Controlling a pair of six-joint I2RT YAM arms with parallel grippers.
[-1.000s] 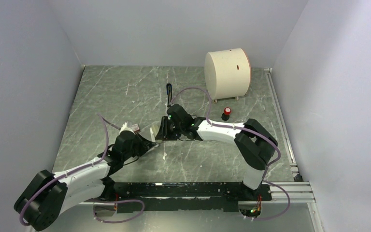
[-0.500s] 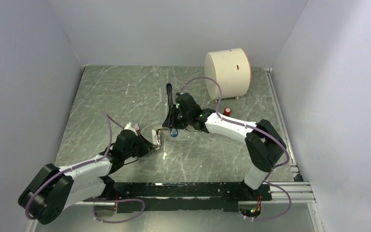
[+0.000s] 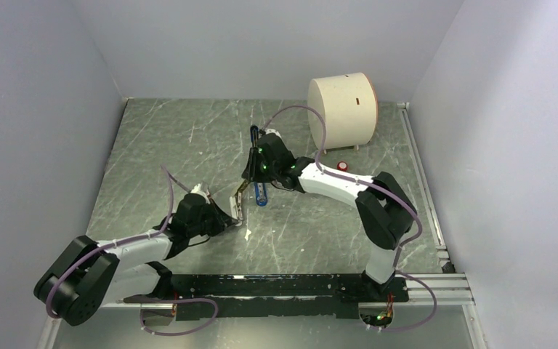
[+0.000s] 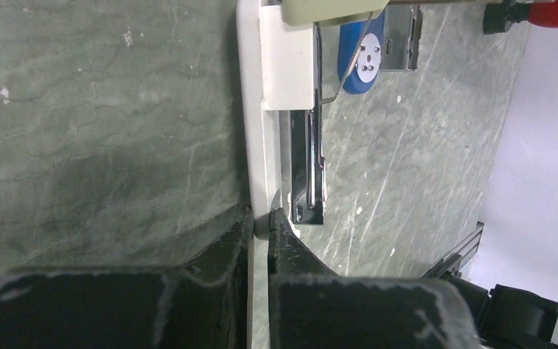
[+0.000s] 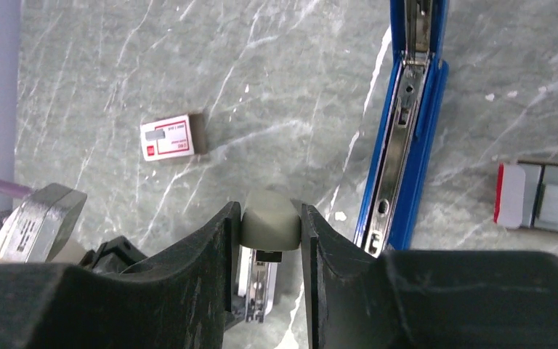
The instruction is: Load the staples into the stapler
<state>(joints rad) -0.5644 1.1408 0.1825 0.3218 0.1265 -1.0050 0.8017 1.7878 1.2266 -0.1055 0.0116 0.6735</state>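
Here, left tool [image 4: 261, 218] pinched a white chrome-railed piece [image 4: 287, 73]; right tool [image 5: 270, 227] clamped a grey rounded block [image 5: 269, 214]. Blue stapler [image 5: 407, 145] lay open mid-tabletop [image 3: 189, 145]; swinging open the held pieces, a second stapler's base and top arm, seemed essential.

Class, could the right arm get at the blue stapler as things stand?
Probably not at once. The blue stapler lies open and uncovered just beside the right fingers, but they are closed on a grey piece and would need to release it first.
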